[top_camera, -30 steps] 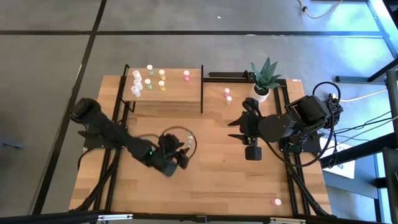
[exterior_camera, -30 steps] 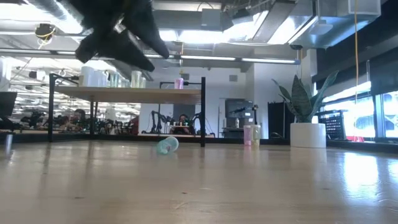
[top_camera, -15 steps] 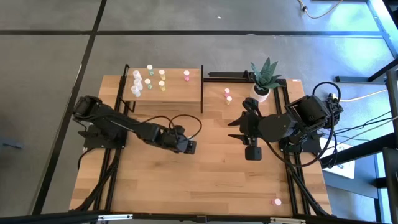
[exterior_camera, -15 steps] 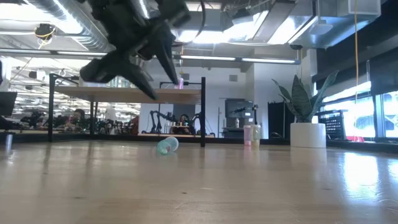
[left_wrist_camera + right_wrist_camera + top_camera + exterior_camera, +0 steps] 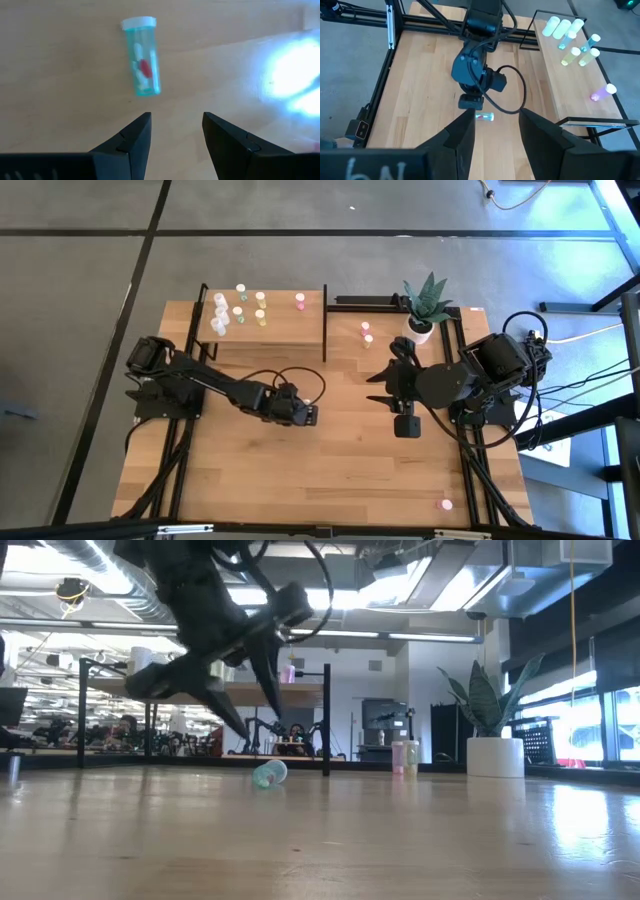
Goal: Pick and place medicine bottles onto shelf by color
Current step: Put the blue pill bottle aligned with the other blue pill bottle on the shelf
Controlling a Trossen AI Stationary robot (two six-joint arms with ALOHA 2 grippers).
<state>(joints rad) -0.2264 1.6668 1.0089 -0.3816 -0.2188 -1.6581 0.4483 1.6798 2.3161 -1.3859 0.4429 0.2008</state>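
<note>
While the right gripper (image 5: 405,426) waits mid-table, jaws apart and empty, the left gripper (image 5: 175,130) hovers over a fallen bottle (image 5: 142,56).
Left jaws apart, empty; teal bottle lies on tabletop (image 5: 350,470), near shelf (image 5: 290,330).

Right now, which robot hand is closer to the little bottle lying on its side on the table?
The left gripper. It hangs open just above the lying bottle, empty. The right gripper waits farther off, across the table, open and empty too.
</note>
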